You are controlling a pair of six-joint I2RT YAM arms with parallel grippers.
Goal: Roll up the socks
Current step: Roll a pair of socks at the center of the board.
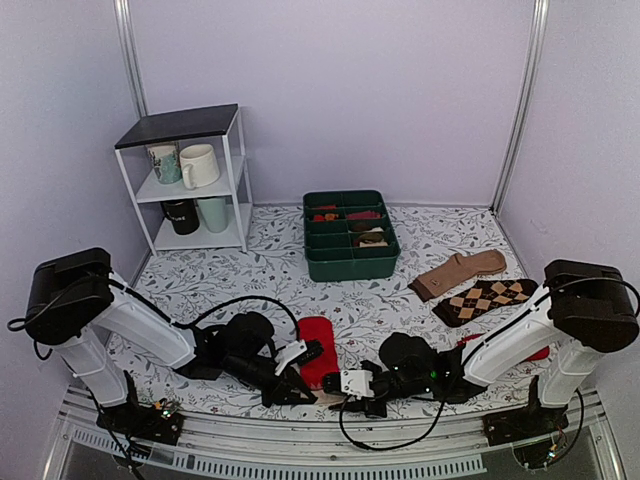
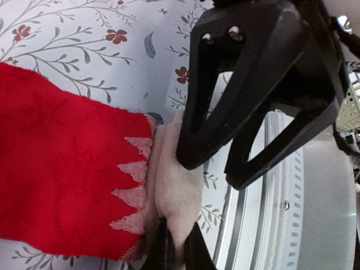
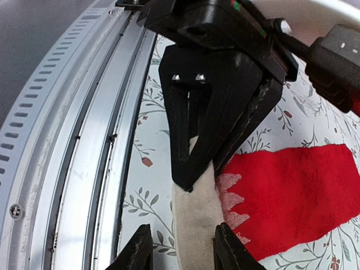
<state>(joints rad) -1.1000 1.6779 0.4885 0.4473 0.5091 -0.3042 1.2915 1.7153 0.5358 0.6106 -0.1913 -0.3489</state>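
The socks (image 1: 314, 358) lie flat near the table's front edge, bright red with a pale beige end (image 2: 179, 185) that points at the rail. My left gripper (image 2: 179, 220) is shut on that beige end, which is bunched up between its fingertips. From the opposite side my right gripper (image 3: 183, 226) straddles the same beige end (image 3: 198, 216). Its jaws are open, with a gap at the rail-side finger. The left gripper (image 3: 191, 181) shows in the right wrist view, pinching the far side of the beige strip. From above, the left gripper (image 1: 298, 388) and right gripper (image 1: 333, 387) nearly meet.
A green compartment bin (image 1: 350, 262) stands mid-table. At the right lie a brown sock (image 1: 460, 275) and an argyle sock (image 1: 485, 298). A white shelf (image 1: 238, 170) with mugs stands at the back left. The metal rail (image 3: 84, 146) runs just beside the beige end.
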